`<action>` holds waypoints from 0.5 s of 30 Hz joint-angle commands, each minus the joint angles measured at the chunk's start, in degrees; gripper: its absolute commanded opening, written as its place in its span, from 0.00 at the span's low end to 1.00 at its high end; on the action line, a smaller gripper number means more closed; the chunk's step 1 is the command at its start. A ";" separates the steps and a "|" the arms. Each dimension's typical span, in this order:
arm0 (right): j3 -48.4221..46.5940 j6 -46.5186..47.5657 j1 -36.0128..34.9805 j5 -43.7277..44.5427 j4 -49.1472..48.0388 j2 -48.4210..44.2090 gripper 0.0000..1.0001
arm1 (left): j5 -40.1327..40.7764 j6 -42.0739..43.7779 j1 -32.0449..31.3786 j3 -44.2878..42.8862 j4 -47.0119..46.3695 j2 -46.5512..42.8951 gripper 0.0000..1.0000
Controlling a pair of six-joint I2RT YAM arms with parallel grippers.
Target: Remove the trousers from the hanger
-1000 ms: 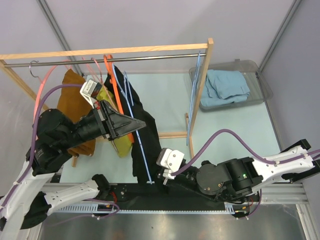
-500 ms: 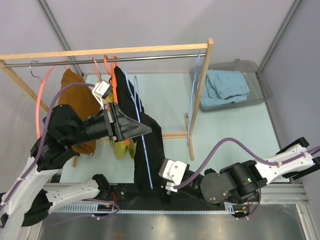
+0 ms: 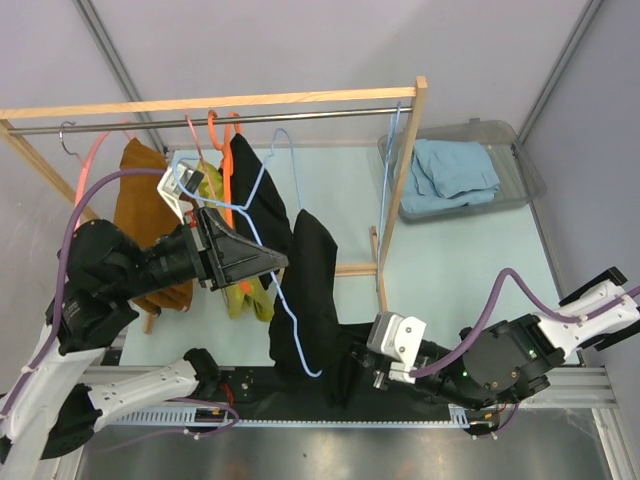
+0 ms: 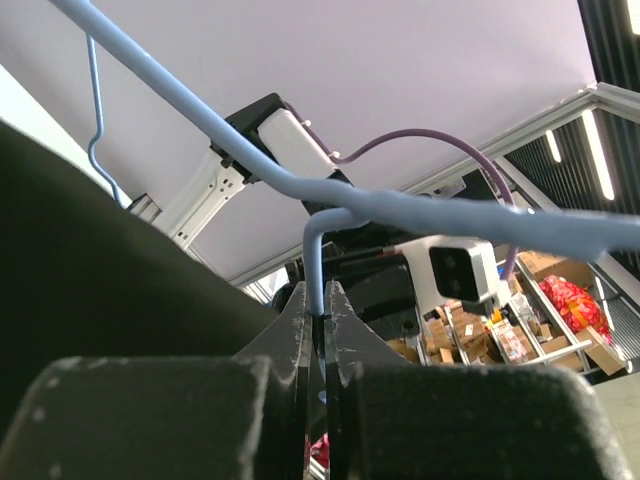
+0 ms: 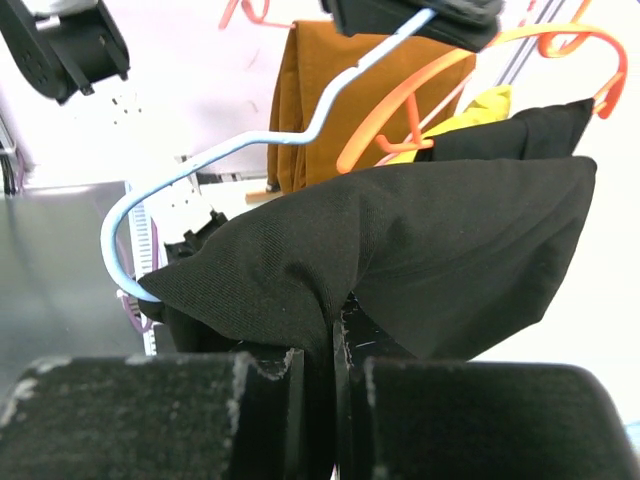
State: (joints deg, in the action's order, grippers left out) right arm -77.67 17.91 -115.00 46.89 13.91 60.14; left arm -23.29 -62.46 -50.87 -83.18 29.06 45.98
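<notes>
Top external, black trousers (image 3: 305, 290) bunched on blue hanger (image 4: 400, 210), left claw (image 4: 318, 297) clamping hanger, right claw (image 5: 335, 332) pinching trousers

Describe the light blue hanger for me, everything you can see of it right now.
The light blue hanger is a thin rod, plastic-coated wire by its look, with a curved hook and rounded corners. It hangs tilted, its hook apparently below the rail and off it. The left gripper is shut on one of its rods. The black trousers drape over it, folded, and the right gripper pinches that fabric lower down.
</notes>
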 commanded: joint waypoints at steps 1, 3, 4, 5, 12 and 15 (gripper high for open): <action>-0.64 1.42 -1.01 2.15 -19.24 -4.76 0.00 | -2.02 4.62 -0.10 1.17 1.18 -0.01 0.00; -0.38 1.69 -0.93 2.24 -22.77 -5.29 0.00 | -1.68 4.54 -0.10 1.44 1.26 -0.10 0.00; -0.47 1.77 -0.93 2.15 -23.48 -5.64 0.00 | -1.50 4.62 -0.10 1.44 1.52 -0.27 0.00; -0.73 1.95 -1.01 1.63 -23.84 -5.82 0.00 | -1.24 5.06 -0.10 1.26 1.96 -0.27 0.01; -2.74 0.73 -0.93 3.11 -15.28 -6.44 0.00 | 4.48 9.45 -0.02 0.56 8.46 -2.21 0.00; -6.61 -2.34 -0.93 6.01 -3.77 -4.95 0.01 | 5.80 10.34 -0.10 -0.84 10.22 -2.47 0.00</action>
State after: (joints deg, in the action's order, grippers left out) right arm -76.47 19.49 -115.39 49.65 9.41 56.97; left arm -18.90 -61.32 -50.87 -82.89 30.39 43.77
